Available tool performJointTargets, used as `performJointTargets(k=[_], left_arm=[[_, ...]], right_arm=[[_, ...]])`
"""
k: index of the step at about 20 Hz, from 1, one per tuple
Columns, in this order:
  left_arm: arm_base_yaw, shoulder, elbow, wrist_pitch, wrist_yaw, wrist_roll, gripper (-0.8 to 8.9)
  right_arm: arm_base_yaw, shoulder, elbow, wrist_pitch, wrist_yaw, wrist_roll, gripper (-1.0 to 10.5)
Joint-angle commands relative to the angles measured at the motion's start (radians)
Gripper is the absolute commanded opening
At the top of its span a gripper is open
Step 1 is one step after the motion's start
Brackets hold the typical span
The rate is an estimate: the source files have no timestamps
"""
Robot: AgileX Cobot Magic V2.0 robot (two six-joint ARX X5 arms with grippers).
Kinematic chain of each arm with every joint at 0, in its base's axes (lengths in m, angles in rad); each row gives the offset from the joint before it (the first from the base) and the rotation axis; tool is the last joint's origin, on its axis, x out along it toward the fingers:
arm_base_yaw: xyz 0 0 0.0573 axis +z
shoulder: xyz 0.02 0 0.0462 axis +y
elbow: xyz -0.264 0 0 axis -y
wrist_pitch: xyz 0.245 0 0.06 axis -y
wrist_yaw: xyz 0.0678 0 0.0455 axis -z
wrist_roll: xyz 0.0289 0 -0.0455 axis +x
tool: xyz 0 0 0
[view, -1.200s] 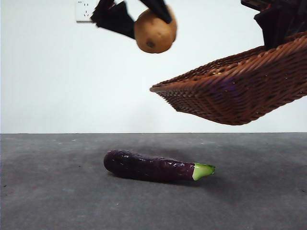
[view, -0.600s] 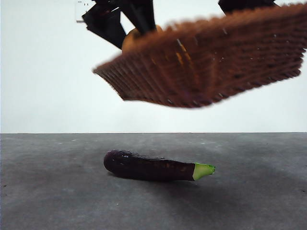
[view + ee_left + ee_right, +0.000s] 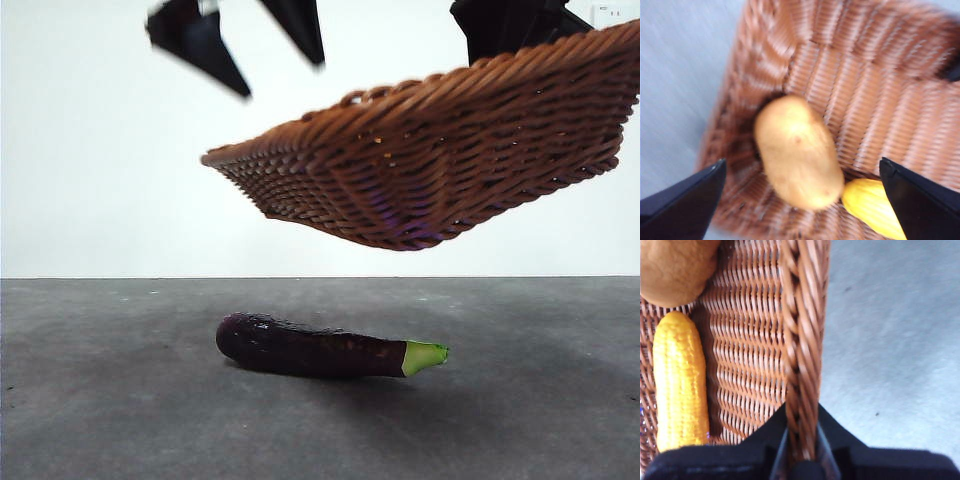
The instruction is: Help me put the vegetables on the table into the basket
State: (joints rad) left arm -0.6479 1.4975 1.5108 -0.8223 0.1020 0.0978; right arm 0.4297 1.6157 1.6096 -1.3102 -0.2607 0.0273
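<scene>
The wicker basket (image 3: 440,165) hangs tilted in the air above the table (image 3: 120,400). My right gripper (image 3: 801,437) is shut on its rim (image 3: 799,340) and shows as a dark shape at the top right of the front view (image 3: 510,25). The potato (image 3: 797,157) and the corn cob (image 3: 680,380) lie inside the basket; the corn also shows in the left wrist view (image 3: 872,207). My left gripper (image 3: 240,45) is open and empty above the basket's low end, over the potato. The eggplant (image 3: 320,348) lies on the table under the basket.
A white wall stands behind the table. A wall socket (image 3: 608,12) shows at the top right. Dark grey table surface spreads on all sides of the eggplant.
The potato has left my left gripper and now lies in the basket. The left gripper has opened. The basket has swung left under it and then settled a little to the right.
</scene>
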Motion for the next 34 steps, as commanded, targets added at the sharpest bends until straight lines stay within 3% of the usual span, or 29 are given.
performJointTargets(k=[1,6,11,15,22,29,34], left_arm=[[0.003,-0.063,0.046,-0.015,0.001,0.056,5.66],[0.01,-0.072,0.055,-0.212,0.028,0.288,5.65],[0.023,0.018,0.054,-0.222,0.114,0.423,5.65],[0.022,0.173,0.054,-0.208,0.194,0.427,5.65],[-0.005,0.374,0.054,-0.18,0.156,0.511,5.62],[-0.012,0.453,0.054,-0.133,0.106,0.545,5.63],[-0.047,0.454,0.054,-0.088,0.08,0.641,5.65]], right_arm=[[-0.048,-0.006,-0.005,0.005,-0.006,0.018,0.0],[-0.206,-0.006,-0.005,0.001,-0.006,0.018,0.0],[-0.343,-0.006,-0.005,0.0,0.003,0.018,0.0],[-0.423,-0.006,-0.005,0.006,0.003,0.016,0.0],[-0.52,-0.006,-0.005,-0.003,-0.005,-0.03,0.0],[-0.53,-0.006,-0.005,0.006,-0.082,-0.061,0.0],[-0.529,-0.006,-0.005,0.006,-0.131,-0.081,0.0]])
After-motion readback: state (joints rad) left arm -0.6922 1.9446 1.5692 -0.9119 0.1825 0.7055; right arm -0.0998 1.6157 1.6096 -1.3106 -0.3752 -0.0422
